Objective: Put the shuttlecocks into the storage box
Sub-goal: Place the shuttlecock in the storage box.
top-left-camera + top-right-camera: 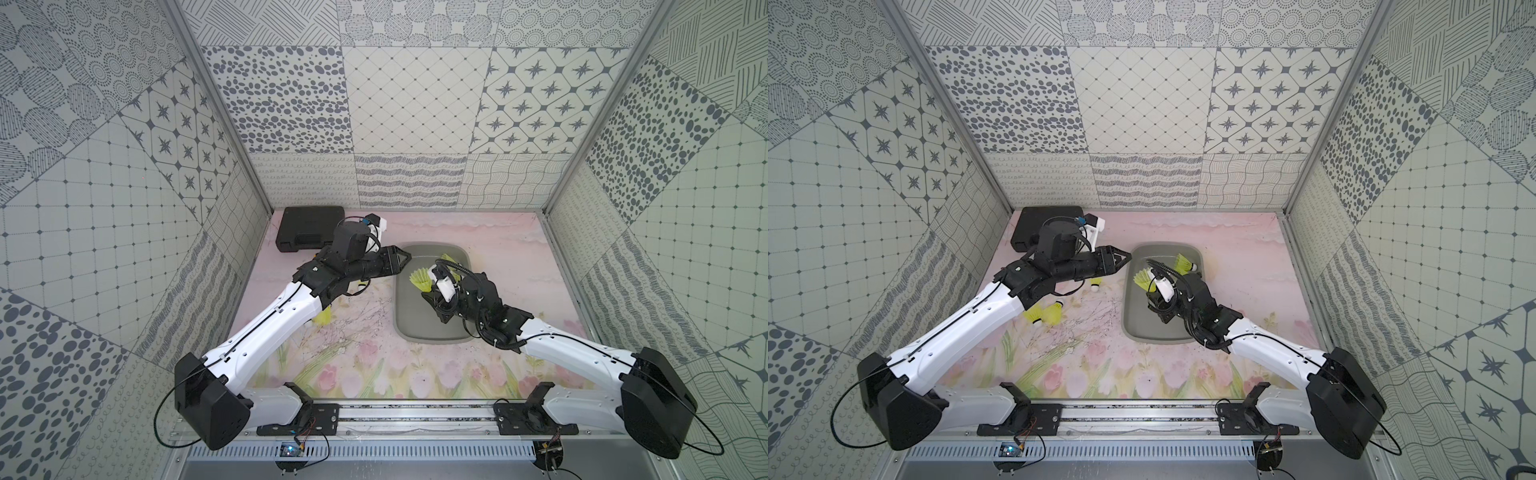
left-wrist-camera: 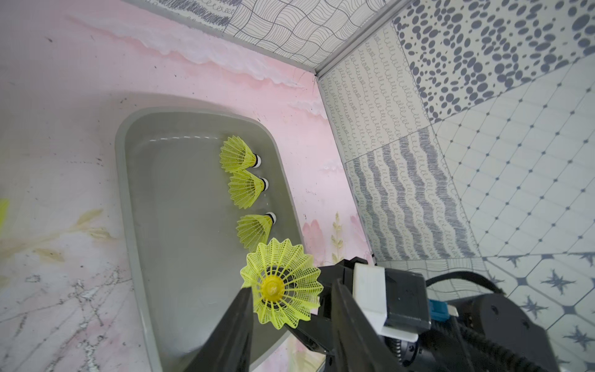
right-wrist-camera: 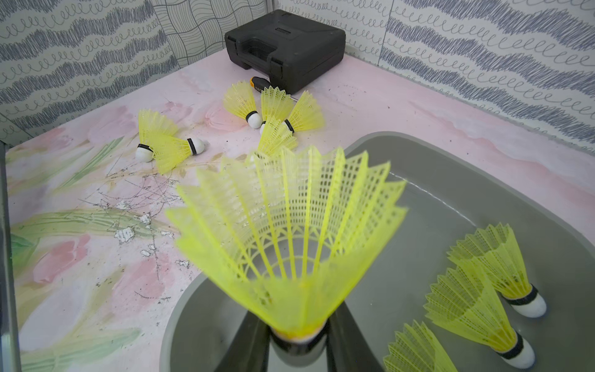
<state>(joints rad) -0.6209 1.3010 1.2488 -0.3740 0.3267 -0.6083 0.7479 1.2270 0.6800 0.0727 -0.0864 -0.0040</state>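
The grey storage box lies right of centre. Three neon yellow-green shuttlecocks rest on its floor along the right wall. My right gripper hangs over the box, shut on the cork of another shuttlecock whose skirt points towards the left arm. My left gripper reaches over the box's left rim, jaws apart and empty, still short of that skirt. Several more shuttlecocks lie on the mat left of the box.
A black hard case sits in the back left corner. An orange-and-black screwdriver lies in front of it, beside a cluster of shuttlecocks. Patterned walls close in three sides.
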